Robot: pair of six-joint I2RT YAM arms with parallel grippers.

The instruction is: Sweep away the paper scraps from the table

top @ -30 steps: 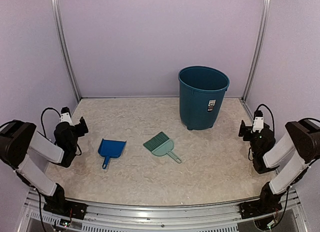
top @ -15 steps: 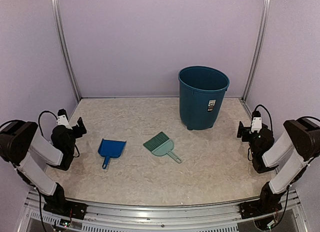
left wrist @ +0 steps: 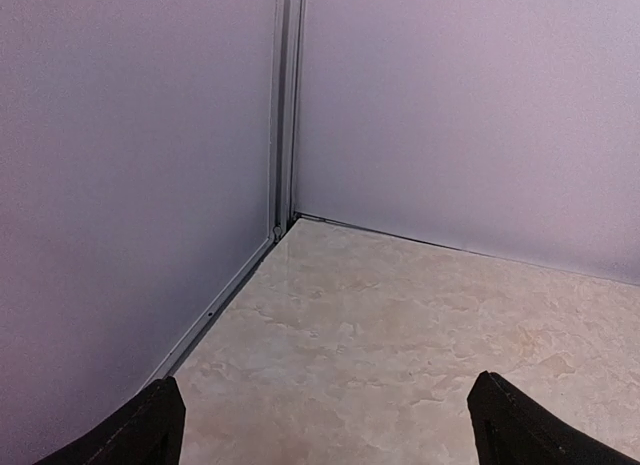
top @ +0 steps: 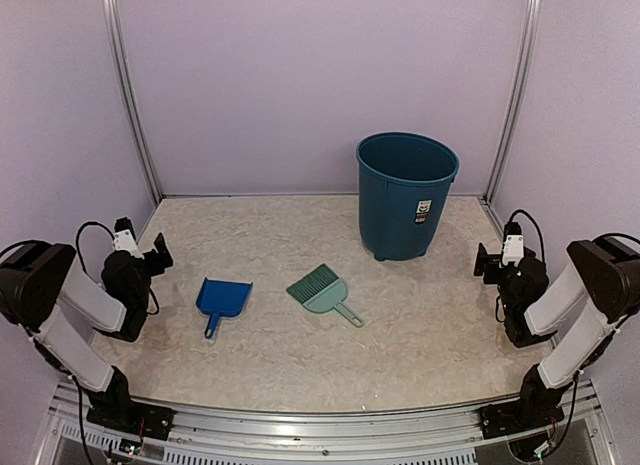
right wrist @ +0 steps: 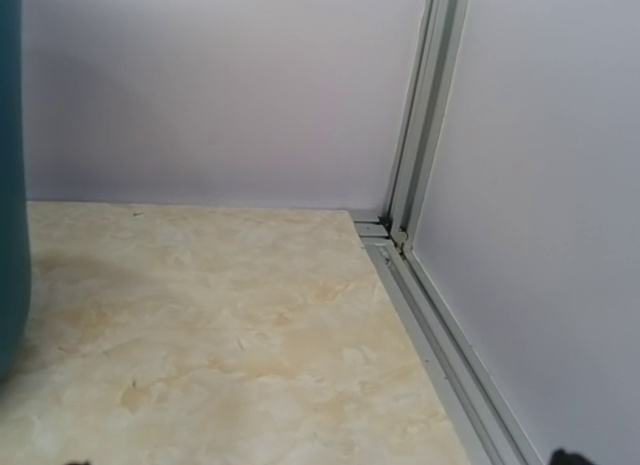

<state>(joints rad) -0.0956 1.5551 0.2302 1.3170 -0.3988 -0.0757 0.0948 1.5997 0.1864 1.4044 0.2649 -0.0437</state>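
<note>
No paper scraps show on the beige table [top: 420, 335] in any view. The blue dustpan [top: 222, 298] and the pale green hand brush [top: 322, 291] lie side by side in the middle. My left gripper [top: 160, 253] is open and empty at the left edge, left of the dustpan. In the left wrist view [left wrist: 325, 435] its fingertips [left wrist: 140, 430] stand wide apart over bare table near the back left corner. My right gripper [top: 487, 262] is open and empty at the right edge. The right wrist view [right wrist: 320, 461] shows only bare table between its tips.
A tall teal bin [top: 405, 195] stands at the back right; its side shows in the right wrist view [right wrist: 8, 185]. Lilac walls and silver rails [top: 130, 95] enclose the table. A metal rail [top: 320, 425] runs along the front edge.
My left gripper has barely moved. My right gripper has shifted slightly left. The dustpan, brush and bin have not moved.
</note>
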